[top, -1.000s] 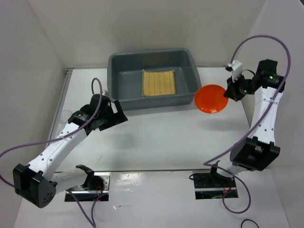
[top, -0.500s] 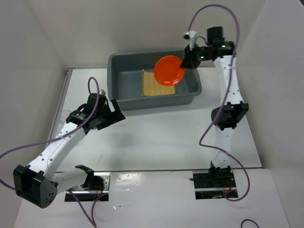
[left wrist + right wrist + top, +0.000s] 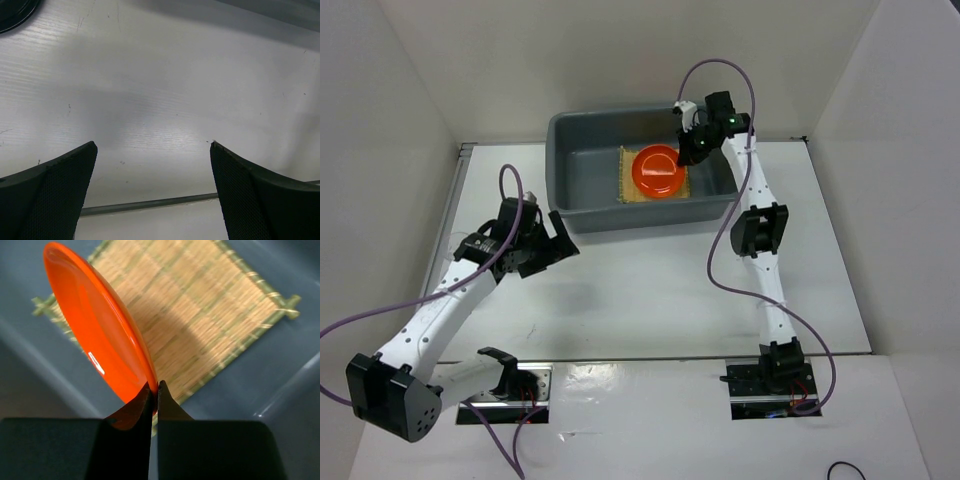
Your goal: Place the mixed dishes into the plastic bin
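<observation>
The grey plastic bin [image 3: 620, 216] stands at the back middle of the table. The tan woven mat [image 3: 629, 176] lies flat on its floor and also shows in the right wrist view [image 3: 215, 310]. My right gripper [image 3: 687, 153] is shut on the rim of the orange dish [image 3: 658, 172] and holds it tilted just above the mat; the right wrist view shows the pinch [image 3: 154, 386] on the dish [image 3: 95, 325]. My left gripper [image 3: 545, 245] is open and empty over the table, left of the bin [image 3: 152, 145]. The black dish [image 3: 12, 10] peeks in at a corner. I cannot make out the clear cup.
White walls close in the table on the left, back and right. A metal strip [image 3: 150, 204] marks the table's edge below my left fingers. Purple cables loop off both arms.
My right arm has swung the orange dish from outside the bin's right end to inside the bin, low over the mat. My left gripper has shifted slightly left.
</observation>
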Controlling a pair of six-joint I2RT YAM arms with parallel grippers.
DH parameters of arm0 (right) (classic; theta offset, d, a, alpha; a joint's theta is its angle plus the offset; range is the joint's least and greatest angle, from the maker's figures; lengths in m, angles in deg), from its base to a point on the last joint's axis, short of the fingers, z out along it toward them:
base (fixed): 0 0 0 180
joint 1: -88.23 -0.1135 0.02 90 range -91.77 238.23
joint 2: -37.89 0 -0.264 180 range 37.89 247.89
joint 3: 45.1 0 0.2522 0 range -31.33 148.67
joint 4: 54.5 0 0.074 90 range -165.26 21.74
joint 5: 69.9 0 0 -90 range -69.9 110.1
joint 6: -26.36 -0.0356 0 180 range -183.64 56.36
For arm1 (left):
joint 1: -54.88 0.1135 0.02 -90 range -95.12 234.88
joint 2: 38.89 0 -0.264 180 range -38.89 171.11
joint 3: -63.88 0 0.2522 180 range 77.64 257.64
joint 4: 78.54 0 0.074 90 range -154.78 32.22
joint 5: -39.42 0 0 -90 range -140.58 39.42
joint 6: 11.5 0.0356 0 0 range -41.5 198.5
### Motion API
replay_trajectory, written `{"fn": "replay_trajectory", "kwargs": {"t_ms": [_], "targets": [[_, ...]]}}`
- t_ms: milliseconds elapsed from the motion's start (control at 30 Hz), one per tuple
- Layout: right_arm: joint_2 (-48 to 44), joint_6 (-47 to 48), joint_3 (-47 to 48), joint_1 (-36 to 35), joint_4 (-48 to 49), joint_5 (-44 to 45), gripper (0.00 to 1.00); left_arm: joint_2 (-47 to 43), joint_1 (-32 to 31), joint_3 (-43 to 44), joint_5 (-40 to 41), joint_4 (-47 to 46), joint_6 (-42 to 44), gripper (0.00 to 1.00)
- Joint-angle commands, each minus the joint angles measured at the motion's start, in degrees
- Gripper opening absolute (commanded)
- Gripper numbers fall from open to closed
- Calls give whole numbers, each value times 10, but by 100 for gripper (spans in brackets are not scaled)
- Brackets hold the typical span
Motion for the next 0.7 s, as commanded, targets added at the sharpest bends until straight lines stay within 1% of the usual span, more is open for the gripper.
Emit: {"fn": "replay_trajectory", "kwargs": {"t_ms": [0, 67, 100, 133, 200, 233, 300, 333, 400, 433, 467, 533, 567, 600, 633, 667], "targets": [[36, -42, 64, 0, 59, 35, 4, -16, 3, -2, -10, 12, -3, 100], [52, -56, 71, 0, 65, 40, 9, -22, 3, -9, -10, 12, -8, 100], [57, -57, 76, 0, 74, 49, 14, -22, 3, -9, -10, 17, -8, 100], [66, -57, 76, 0, 79, 61, 15, -22, 9, -9, -10, 17, -8, 100], [81, -62, 90, 0, 79, 74, 23, -22, 9, -9, -10, 17, -8, 100], [86, -62, 96, 0, 79, 88, 36, -22, 9, -9, -10, 22, -8, 100], [92, -68, 108, 0, 79, 102, 47, -16, 9, -9, -10, 22, -8, 100], [92, -68, 109, 0, 79, 109, 59, -15, 9, -9, -10, 22, -8, 100], [92, -68, 123, 5, 73, 114, 73, -15, 9, -2, -10, 22, -13, 100], [75, -73, 123, 5, 73, 114, 93, -15, 9, -2, -4, 22, -13, 100], [64, -78, 123, 11, 66, 119, 99, -15, 9, -2, 7, 22, -13, 100], [32, -84, 123, 17, 54, 119, 99, -36, 22, -2, 38, 22, -30, 100], [-9, -72, 123, 26, 39, 81, 99, -47, 28, -7, 76, 30, -53, 100], [-32, -45, 123, 35, 26, 60, 99, -78, 44, -14, 84, 21, -54, 100], [-78, -32, 123, 35, 11, 40, 99, -95, 52, -33, 84, 5, -54, 100], [-101, -22, 123, 43, -30, 10, 99, -133, 59, -43, 79, -39, -41, 100]]}}
